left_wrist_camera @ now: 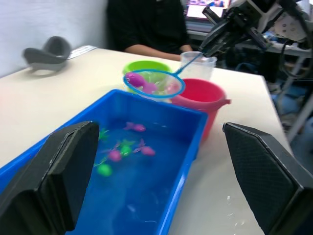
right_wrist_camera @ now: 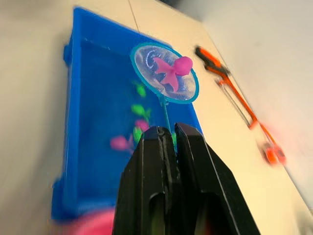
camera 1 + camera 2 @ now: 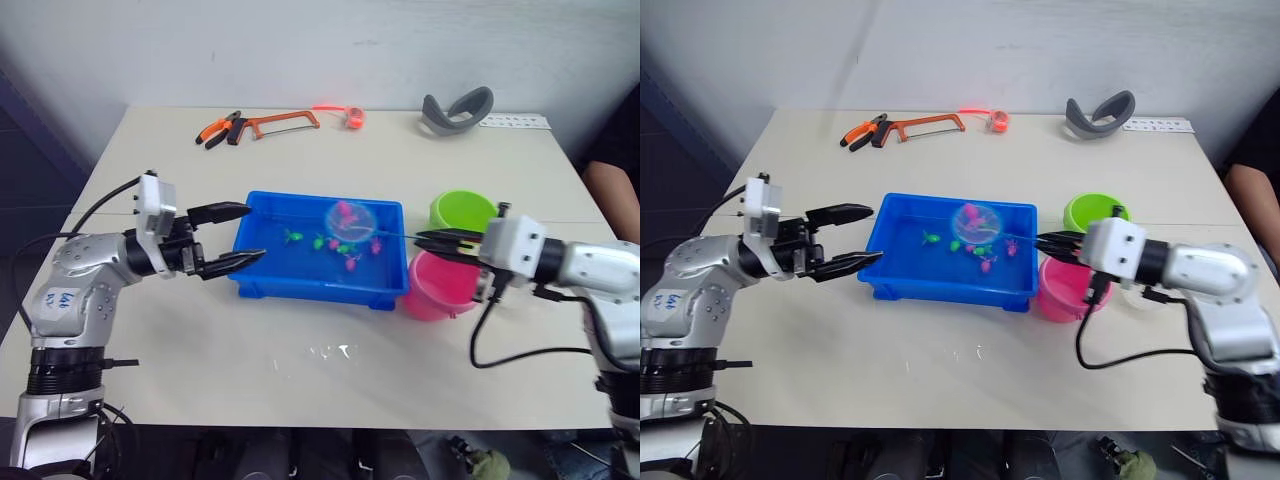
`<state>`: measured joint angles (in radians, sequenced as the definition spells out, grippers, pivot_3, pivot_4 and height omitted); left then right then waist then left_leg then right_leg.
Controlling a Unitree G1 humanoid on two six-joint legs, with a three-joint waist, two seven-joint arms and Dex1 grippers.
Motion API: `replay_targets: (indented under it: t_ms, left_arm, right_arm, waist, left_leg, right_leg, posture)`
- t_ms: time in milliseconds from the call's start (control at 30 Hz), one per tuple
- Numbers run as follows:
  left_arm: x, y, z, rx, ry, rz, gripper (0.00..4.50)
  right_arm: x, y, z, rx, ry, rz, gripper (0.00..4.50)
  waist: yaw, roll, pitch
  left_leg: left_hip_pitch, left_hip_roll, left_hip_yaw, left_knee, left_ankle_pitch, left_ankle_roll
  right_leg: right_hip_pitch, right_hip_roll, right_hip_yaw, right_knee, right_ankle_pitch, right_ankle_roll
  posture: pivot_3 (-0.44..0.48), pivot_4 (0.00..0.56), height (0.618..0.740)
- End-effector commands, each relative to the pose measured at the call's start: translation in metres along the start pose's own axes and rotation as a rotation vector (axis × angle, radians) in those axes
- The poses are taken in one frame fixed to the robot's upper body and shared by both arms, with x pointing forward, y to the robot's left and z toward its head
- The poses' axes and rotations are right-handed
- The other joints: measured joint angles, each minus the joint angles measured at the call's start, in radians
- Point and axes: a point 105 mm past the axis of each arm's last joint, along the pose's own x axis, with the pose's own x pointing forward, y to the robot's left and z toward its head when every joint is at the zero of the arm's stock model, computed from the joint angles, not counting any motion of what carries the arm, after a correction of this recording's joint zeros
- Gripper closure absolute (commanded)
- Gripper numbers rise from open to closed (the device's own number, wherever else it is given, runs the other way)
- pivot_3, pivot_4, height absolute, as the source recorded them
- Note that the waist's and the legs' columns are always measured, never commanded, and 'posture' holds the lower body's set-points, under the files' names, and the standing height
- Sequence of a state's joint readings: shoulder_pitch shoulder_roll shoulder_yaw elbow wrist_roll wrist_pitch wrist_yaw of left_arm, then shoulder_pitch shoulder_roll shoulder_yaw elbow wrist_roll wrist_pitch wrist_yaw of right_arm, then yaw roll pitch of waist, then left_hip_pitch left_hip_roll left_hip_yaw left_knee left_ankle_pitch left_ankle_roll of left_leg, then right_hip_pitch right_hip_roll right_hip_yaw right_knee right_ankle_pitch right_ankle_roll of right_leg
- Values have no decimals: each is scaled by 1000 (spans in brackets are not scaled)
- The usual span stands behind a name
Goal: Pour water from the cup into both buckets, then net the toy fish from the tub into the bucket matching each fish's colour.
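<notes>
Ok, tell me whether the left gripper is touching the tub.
Apart. In the left wrist view the left gripper is open, its fingers spread on either side of the tub with gaps showing.

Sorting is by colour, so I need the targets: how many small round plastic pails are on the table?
2: the lime green plastic pail stands behind the pink plastic pail, both beside the blue tub's end nearest the right gripper.

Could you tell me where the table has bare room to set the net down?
The table is bare in front of the tub, and between the tub and the hacksaw. It is crowded around the pink bucket, green bucket and right gripper.
</notes>
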<state>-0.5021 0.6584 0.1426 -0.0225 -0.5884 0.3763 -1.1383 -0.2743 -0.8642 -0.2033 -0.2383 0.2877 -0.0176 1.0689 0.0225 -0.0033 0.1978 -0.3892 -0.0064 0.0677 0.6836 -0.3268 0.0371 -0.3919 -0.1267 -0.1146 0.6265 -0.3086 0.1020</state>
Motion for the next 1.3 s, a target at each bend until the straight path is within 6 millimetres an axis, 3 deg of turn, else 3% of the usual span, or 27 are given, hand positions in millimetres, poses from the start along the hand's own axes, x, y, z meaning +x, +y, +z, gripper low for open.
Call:
replay_targets:
  t_ms: [33,200,400,667,967,1300]
  left_arm:
    - [18,-10,11,30,-44,-91,87]
    - [39,-19,7,13,-75,-172,87]
    - [50,-22,-2,-13,-91,-212,87]
    - [55,-20,-9,-23,-105,-226,87]
    - [61,-21,-12,-29,-129,-220,87]
    - [73,-25,-15,-60,-172,-222,87]
  right_arm:
    - [-35,-10,9,-79,48,-81,4500]
    - [-82,0,-3,-61,195,-168,4500]
    - [-108,22,-22,-136,338,-161,4500]
    - [-110,33,-31,-451,397,-133,4500]
    - [-113,43,-51,-678,488,-78,4500]
    - [-106,38,-48,-874,424,-115,4500]
  waist:
    - [2,0,0]
    - [4,0,0]
    - [0,0,0]
    - [1,0,0]
    - [1,0,0]
    - [0,0,0]
  left_leg:
    - [0,0,0,0,0,0]
    - [2,0,0,0,0,0]
    - [4,0,1,0,0,1]
    - [15,1,1,-2,0,0]
    - [17,1,1,-2,0,-1]
    - [18,1,1,-2,0,-1]
  right_leg:
    - [0,1,0,0,0,0]
    - [2,2,0,0,0,0]
    - [4,3,2,0,0,0]
    - [14,3,5,-6,0,0]
    - [16,-1,5,-6,0,0]
    - [16,-1,5,-6,0,0]
  posture:
    - [0,150,740]
    - [0,150,740]
    - [0,150,740]
    - [0,150,740]
    - [0,150,740]
    - [0,150,740]
